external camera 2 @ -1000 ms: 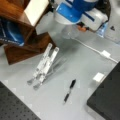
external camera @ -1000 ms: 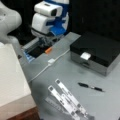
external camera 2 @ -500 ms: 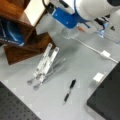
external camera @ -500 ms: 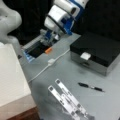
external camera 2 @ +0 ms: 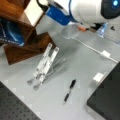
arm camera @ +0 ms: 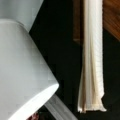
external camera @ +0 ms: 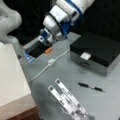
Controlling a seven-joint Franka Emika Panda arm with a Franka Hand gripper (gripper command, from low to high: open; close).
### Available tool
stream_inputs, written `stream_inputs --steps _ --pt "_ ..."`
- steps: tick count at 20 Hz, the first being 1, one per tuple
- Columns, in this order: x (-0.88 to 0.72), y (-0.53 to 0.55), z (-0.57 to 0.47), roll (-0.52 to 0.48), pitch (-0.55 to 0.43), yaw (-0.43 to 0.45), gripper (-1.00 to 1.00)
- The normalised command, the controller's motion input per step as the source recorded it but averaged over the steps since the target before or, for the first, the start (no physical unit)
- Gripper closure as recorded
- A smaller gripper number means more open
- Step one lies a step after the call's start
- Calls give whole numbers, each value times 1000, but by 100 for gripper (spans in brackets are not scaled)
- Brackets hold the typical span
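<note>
Since a second ago the arm has swung toward the table's far edge, and its gripper (external camera: 43, 38) now sits high over the dark tray (external camera: 37, 51) there, beside the orange piece (external camera: 48, 50). Its fingers are hidden behind the wrist, so I cannot tell how far they are open or whether they hold anything. On the grey table (external camera: 75, 72) nothing looks disturbed: the folding metal stand (external camera: 67, 98) lies near the front edge, the pen (external camera: 90, 86) just beside it, the white cable (external camera: 47, 66) runs across the middle, and the black box (external camera: 98, 51) sits at the far corner. Whatever handling is meant appears barely begun.
</note>
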Motion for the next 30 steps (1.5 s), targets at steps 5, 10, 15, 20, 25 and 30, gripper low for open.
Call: stream_inputs --steps 5,10,15,20,25,30 --pt "-219 -233 -9 -283 96 99 -100" --pt "-289 -168 9 -236 35 94 -100" --pt "-327 -192 13 -272 -2 143 -100" --pt "-418 -349 -13 -252 -51 219 -100" --pt "-472 -354 11 -154 -110 253 -100" --pt "-394 -304 -8 -89 -135 303 -100"
